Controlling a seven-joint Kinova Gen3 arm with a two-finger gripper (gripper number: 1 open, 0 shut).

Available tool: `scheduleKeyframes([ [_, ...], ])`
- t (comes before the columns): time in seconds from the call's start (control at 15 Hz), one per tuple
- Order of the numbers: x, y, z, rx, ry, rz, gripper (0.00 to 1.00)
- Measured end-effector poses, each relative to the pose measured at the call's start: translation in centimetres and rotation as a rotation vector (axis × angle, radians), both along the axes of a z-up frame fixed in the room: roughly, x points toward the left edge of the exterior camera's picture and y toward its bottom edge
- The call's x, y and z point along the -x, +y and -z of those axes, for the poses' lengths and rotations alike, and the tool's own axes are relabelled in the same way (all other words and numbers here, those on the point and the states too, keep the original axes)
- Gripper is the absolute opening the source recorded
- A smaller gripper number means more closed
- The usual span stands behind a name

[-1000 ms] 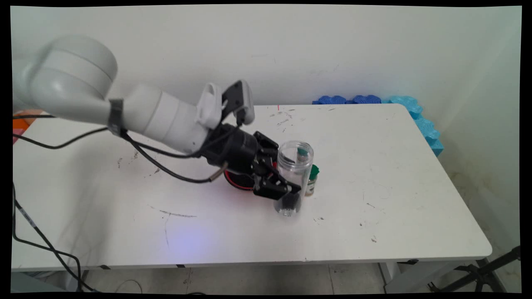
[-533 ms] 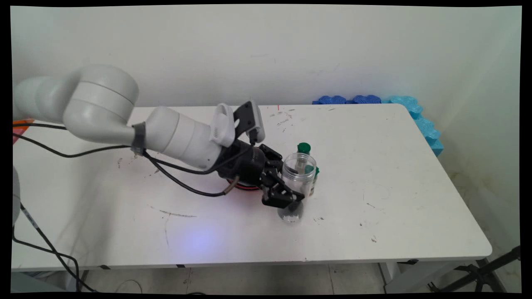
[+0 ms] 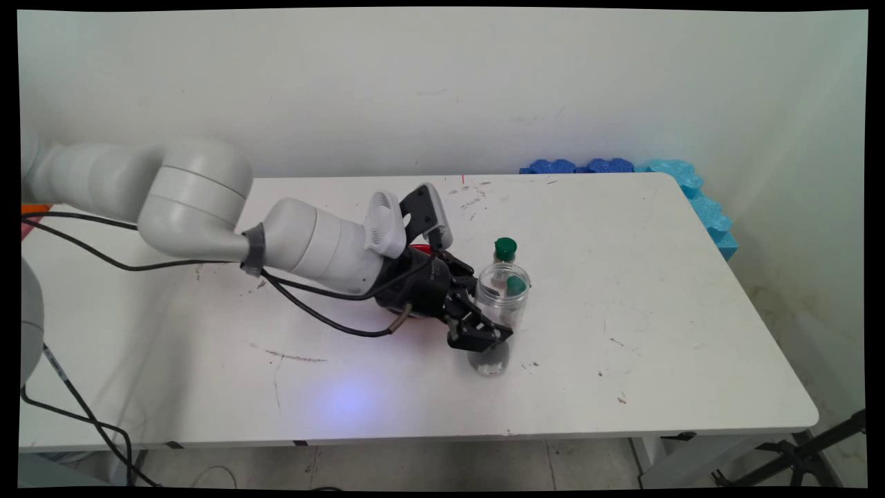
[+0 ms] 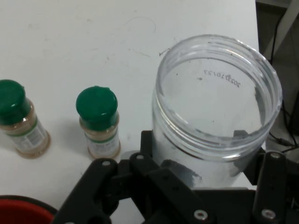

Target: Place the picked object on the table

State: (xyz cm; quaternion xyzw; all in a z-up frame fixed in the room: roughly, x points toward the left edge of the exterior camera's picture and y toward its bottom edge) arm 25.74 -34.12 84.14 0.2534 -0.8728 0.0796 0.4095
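Item 1: gripper (image 3: pixel 492 337), black, two-finger, low over the middle of the white table (image 3: pixel 657 290). I see it clamped on the lower body of a clear plastic jar (image 3: pixel 499 315), one finger on each side, closed as far as the jar's wall allows.

Item 2: the clear plastic jar, lidless, mouth up, empty as far as I can see. Its base is at the tabletop; I cannot tell whether it touches. In the hand view its wide mouth fills the right half of the picture (image 4: pixel 217 105).

Item 3: two small spice bottles with green caps, upright, pale powder inside. The nearer one (image 4: pixel 98 123) stands just beside the jar, on its far side in the main view. The other (image 4: pixel 18 121) stands a little further off, apart from the first.

Item 4: red round object (image 4: pixel 23 215), mostly hidden under the wrist.

Item 5: blue foam pieces (image 3: pixel 691 187) along the table's far right edge, well apart from the gripper.
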Motion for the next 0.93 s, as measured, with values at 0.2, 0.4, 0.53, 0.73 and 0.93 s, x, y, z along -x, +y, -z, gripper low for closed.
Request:
scheduleKeyframes([
  [0.2,0.2,-0.1,0.6,-0.003,0.002,-0.011,0.00],
  [0.4,0.3,-0.1,1.1,-0.005,0.003,-0.021,0.00],
  [0.53,0.4,-0.2,1.4,-0.005,0.001,-0.026,0.00],
  [0.73,0.5,-0.2,1.6,-0.005,0.001,-0.031,0.00],
  [0.93,0.6,-0.1,1.7,-0.002,-0.001,-0.033,1.00],
])
